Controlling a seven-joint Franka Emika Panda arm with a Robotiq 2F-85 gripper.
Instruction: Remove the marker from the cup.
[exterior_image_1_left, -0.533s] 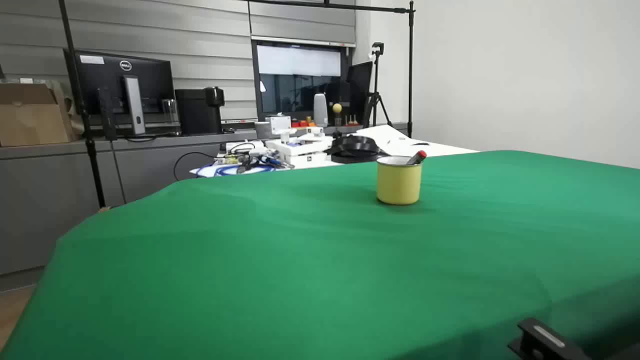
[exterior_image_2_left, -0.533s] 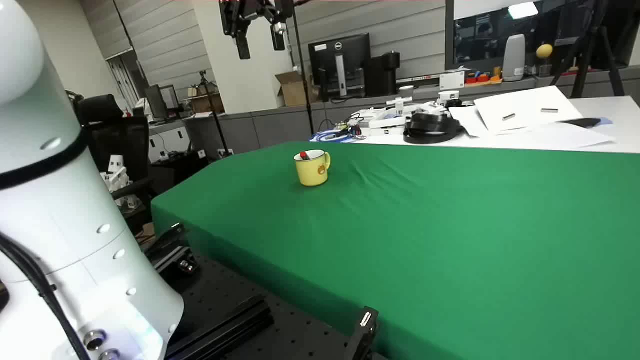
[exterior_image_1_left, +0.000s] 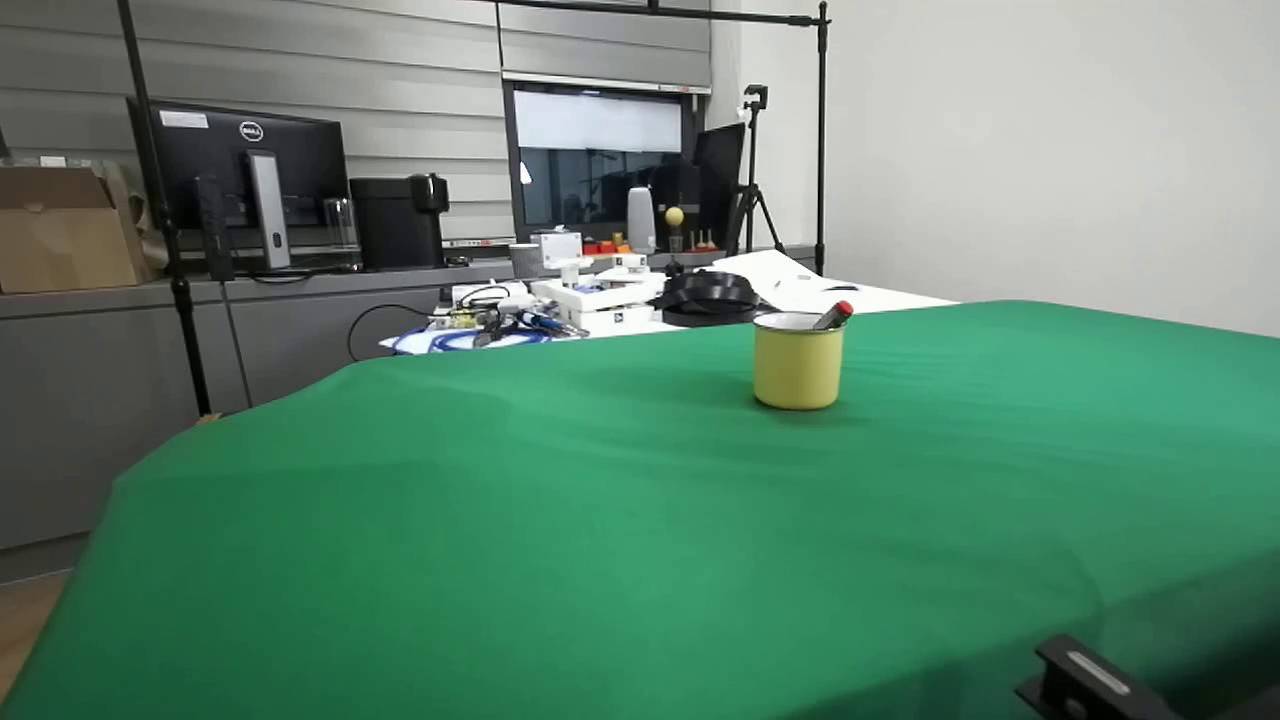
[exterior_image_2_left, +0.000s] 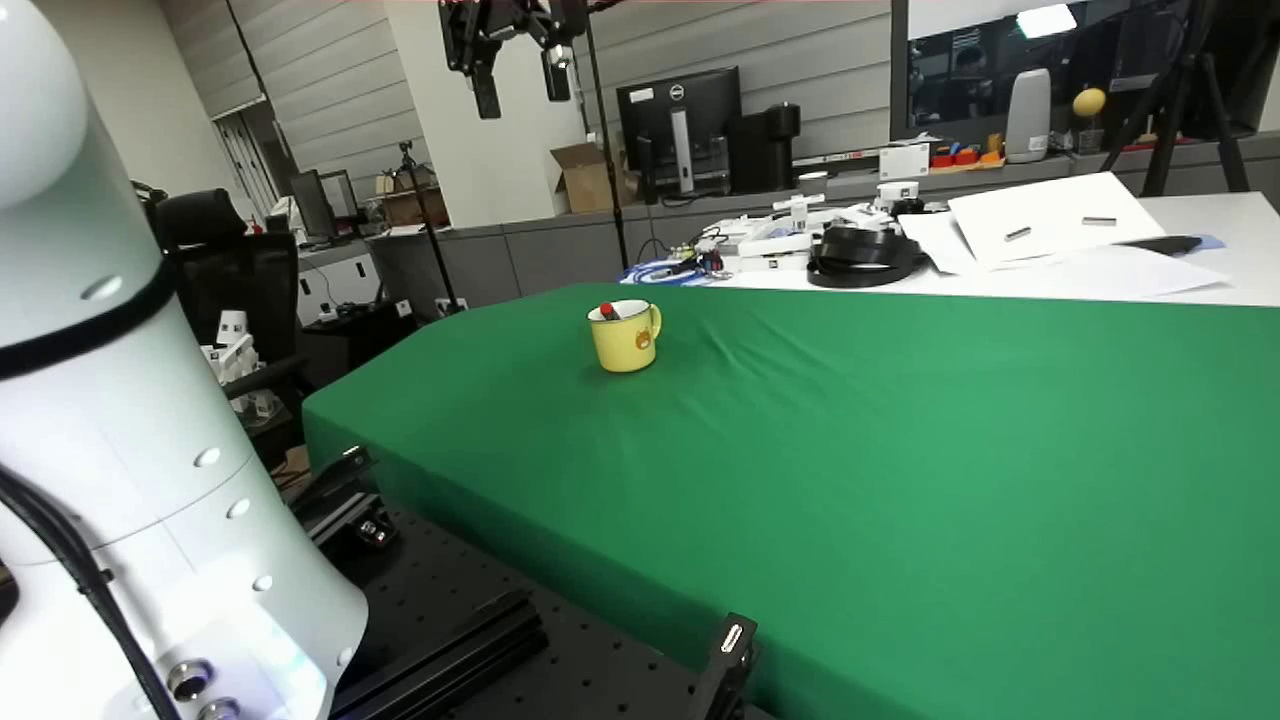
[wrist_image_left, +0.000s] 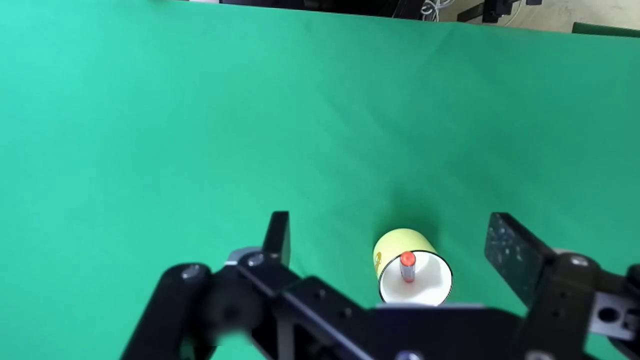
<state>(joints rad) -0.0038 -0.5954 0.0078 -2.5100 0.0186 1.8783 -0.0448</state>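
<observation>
The yellow cup (exterior_image_1_left: 797, 370) stands upright on the green cloth. It also shows in an exterior view (exterior_image_2_left: 627, 347) with its handle, and in the wrist view (wrist_image_left: 398, 241), where its lower edge is hidden behind the gripper. The marker (wrist_image_left: 408, 267) stands leaning inside the cup, its red end against the rim. Its red tip shows in both exterior views (exterior_image_1_left: 834, 315) (exterior_image_2_left: 608, 311); its lower part is hidden in those. My gripper (exterior_image_2_left: 522, 98) is open and empty, high above the table. In the wrist view the gripper (wrist_image_left: 388, 235) frames the cup between its spread fingers, well above it.
A green cloth (exterior_image_2_left: 900, 450) covers the table. Behind it, a white table (exterior_image_2_left: 1230, 240) holds papers, a black coil (exterior_image_2_left: 865, 257) and white parts. Black clamps (exterior_image_2_left: 725, 660) sit at the table's near edge. The white arm base (exterior_image_2_left: 180, 480) stands beside it.
</observation>
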